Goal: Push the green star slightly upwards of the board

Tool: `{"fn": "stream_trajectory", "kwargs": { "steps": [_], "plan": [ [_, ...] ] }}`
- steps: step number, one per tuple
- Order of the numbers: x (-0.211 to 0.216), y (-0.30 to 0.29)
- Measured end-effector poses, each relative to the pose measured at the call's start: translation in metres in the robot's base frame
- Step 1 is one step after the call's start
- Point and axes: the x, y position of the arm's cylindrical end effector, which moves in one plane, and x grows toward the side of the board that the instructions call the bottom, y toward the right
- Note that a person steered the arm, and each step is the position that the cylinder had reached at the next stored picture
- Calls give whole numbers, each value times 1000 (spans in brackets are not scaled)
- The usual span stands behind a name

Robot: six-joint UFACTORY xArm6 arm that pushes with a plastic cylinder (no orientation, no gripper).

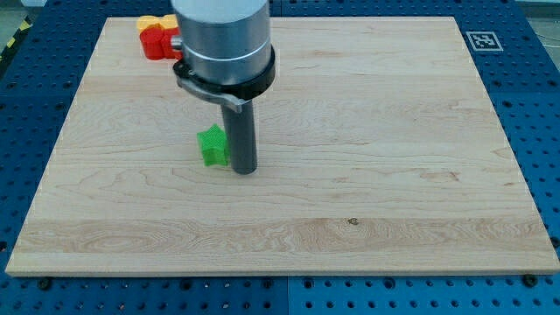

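Observation:
A green star (pixel 211 146) lies on the wooden board (pixel 367 131), left of the board's middle. My tip (pixel 244 171) rests on the board right beside the star, at its right and slightly lower edge, touching or nearly touching it. The rod partly hides the star's right side.
A red block (pixel 158 42) and a yellow block (pixel 150 21) sit together near the board's top left corner, partly hidden by the arm's grey body (pixel 223 39). A black and white marker tag (pixel 482 40) lies off the board's top right corner, on the blue table.

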Motion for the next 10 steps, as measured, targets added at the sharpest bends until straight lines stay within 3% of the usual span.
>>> {"fn": "stream_trajectory", "kwargs": {
  "steps": [2,3,4,7,10],
  "plan": [
    [2,3],
    [26,-12],
    [14,-44],
    [-28,-61],
    [-42,-61]
  ]
}}
